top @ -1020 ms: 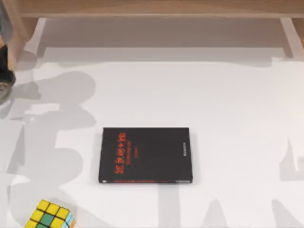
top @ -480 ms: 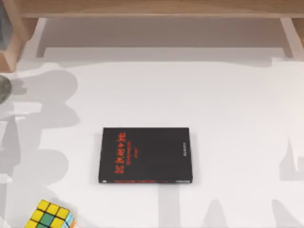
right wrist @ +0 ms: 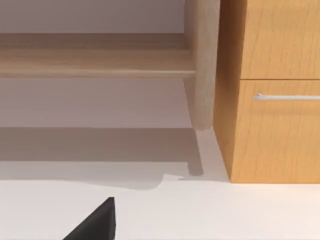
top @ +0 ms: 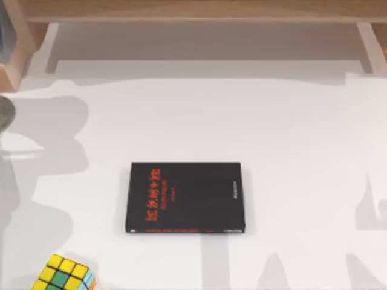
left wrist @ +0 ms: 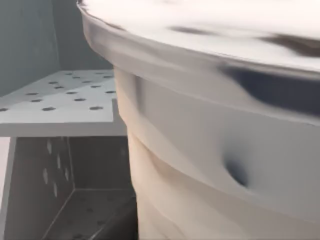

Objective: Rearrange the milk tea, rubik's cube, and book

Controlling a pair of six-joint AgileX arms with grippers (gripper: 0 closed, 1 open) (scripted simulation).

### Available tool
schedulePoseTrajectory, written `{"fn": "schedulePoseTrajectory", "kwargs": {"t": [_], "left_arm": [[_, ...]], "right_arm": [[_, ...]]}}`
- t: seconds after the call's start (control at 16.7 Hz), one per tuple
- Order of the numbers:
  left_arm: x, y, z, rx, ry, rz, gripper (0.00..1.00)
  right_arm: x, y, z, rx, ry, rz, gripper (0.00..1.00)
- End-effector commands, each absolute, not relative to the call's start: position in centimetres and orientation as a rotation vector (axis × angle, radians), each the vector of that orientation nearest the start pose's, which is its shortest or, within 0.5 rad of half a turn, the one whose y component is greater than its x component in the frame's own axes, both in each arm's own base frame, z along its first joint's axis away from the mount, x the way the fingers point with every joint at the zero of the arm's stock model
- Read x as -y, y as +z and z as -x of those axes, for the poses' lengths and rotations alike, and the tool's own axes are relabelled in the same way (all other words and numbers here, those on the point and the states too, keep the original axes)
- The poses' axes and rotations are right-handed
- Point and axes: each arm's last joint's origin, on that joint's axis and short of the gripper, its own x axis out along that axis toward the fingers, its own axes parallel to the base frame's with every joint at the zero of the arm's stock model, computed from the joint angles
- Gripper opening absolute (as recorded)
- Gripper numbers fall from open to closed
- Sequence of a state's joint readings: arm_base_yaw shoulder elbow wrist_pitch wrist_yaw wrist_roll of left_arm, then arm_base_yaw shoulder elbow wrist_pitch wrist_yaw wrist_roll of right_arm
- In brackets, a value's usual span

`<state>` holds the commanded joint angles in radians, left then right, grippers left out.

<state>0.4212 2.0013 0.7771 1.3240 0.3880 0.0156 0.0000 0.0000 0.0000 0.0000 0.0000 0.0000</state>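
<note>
White tabletop (top: 290,127), wooden shelf (top: 193,11) along far edge. Rubik's cube (top: 63,275) at near-left corner: light, rigid, grip flat opposite faces. Black book (top: 186,197) at centre. Milk tea cup (left wrist: 215,150) close before left wrist: thin-walled, likely crushable, grip gently mid-body. Claw state, both arms: cannot tell.

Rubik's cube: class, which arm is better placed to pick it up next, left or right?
Probably left. The cube lies at the top view's bottom-left corner, left of the black book. But the left wrist view has a pale cup very close, so that arm may be busy first.
</note>
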Motion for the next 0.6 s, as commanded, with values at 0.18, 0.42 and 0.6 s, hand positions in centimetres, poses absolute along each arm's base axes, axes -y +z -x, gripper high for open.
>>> {"fn": "schedulePoseTrajectory", "kwargs": {"t": [0.18, 0.42, 0.6], "left_arm": [[-13.6, 11.6, -34.6, 0.028, 0.031, -0.013, 0.00], [-11.3, 9.1, -35.2, -0.068, -0.045, 0.007, 0.00], [-11.2, 9.0, -35.2, -0.071, -0.048, 0.007, 0.00]], "right_arm": [[0.1, 16.0, -10.6, 0.000, 0.000, 0.000, 1.00], [0.1, 16.0, -10.6, 0.000, 0.000, 0.000, 1.00], [0.1, 16.0, -10.6, 0.000, 0.000, 0.000, 1.00]]}}
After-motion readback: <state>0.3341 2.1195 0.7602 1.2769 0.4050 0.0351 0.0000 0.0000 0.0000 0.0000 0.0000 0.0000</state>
